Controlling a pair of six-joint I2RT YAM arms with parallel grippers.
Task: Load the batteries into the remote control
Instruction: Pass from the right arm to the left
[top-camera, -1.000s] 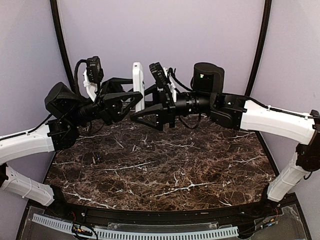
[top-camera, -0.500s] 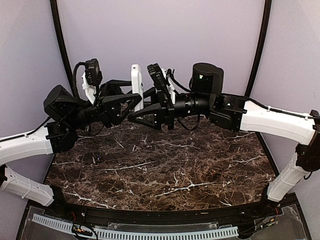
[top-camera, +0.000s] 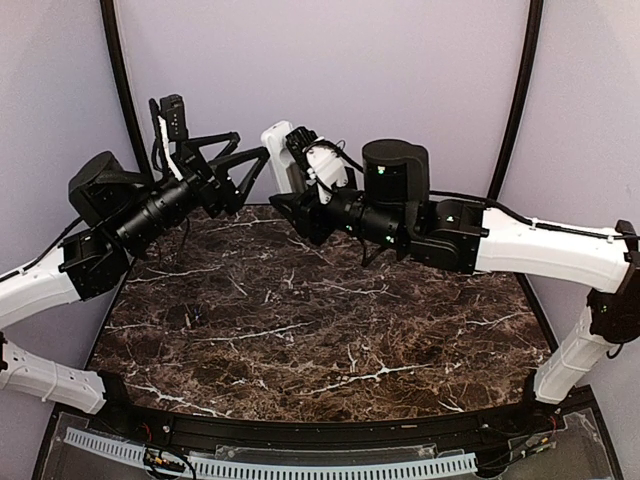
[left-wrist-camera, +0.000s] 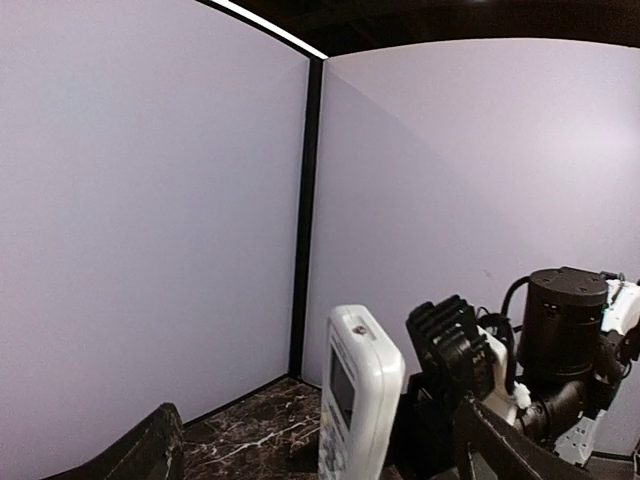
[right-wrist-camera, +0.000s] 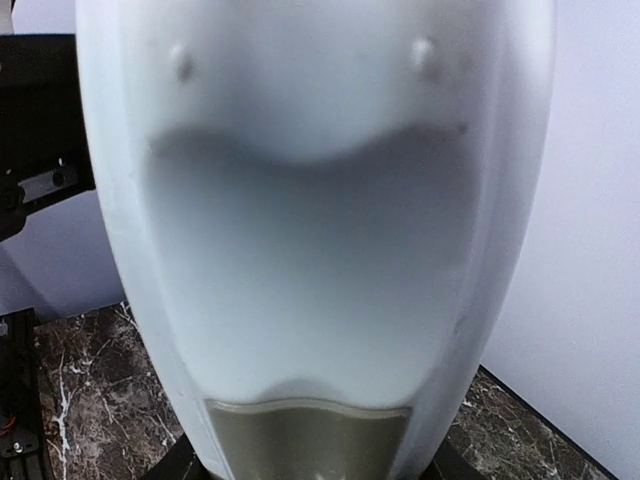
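Note:
The white remote control (top-camera: 282, 152) hangs high above the back of the table, roughly upright, with my right gripper (top-camera: 292, 192) shut on its lower part. Its plain back (right-wrist-camera: 310, 200) fills the right wrist view, with a blurred grey-tan patch (right-wrist-camera: 308, 440) at the bottom. Its screen side (left-wrist-camera: 345, 385) shows in the left wrist view. My left gripper (top-camera: 252, 148) stands open just left of the remote. One of its fingers (left-wrist-camera: 150, 455) sits well off to the side, and neither finger touches the remote. The batteries are out of view.
The dark marble table (top-camera: 320, 330) lies below both arms. Purple walls with black corner posts (top-camera: 125, 90) close in the back and sides. A white slotted cable strip (top-camera: 300, 465) runs along the near edge.
My left gripper has opened, let go of the remote and drawn back to the left. My right gripper has closed on the remote, which has shifted slightly and tilted.

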